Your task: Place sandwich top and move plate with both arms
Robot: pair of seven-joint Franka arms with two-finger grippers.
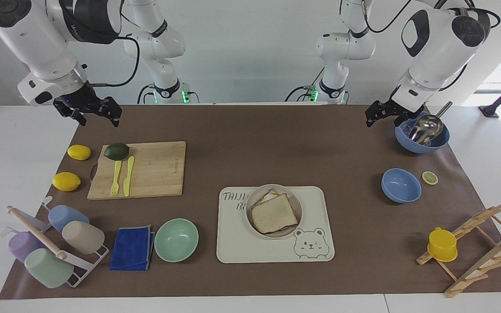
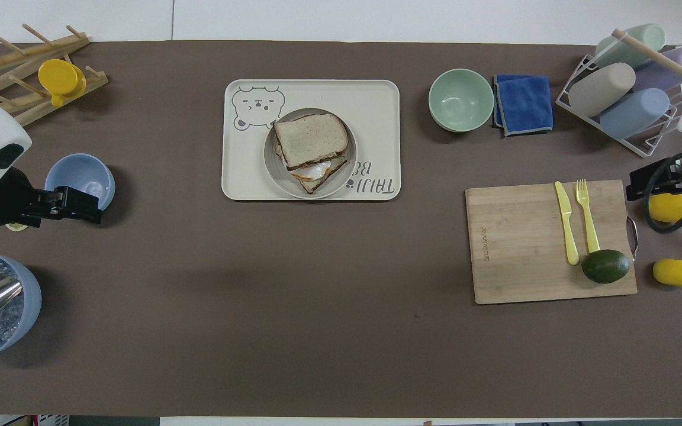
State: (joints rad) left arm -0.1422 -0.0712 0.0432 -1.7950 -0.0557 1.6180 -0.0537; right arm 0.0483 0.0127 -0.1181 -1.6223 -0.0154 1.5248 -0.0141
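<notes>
Now the sandwich top (image 1: 274, 213) lies on the egg toast (image 2: 312, 171) in the plate (image 1: 255, 201), which sits on the bear tray (image 1: 233, 243). Left gripper (image 1: 381, 114) hangs wide and empty by the scoop bowl (image 1: 422, 143); right gripper (image 1: 98, 114) hangs wide and empty above mat corner nr the cutting board (image 1: 155, 174).

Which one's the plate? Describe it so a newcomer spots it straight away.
Find the cream tray with the bear drawing, mid-table. The plate sits on it: small, round, beige-grey, raised rim. Unlike the green bowl beside the tray, it carries a sandwich.
</notes>
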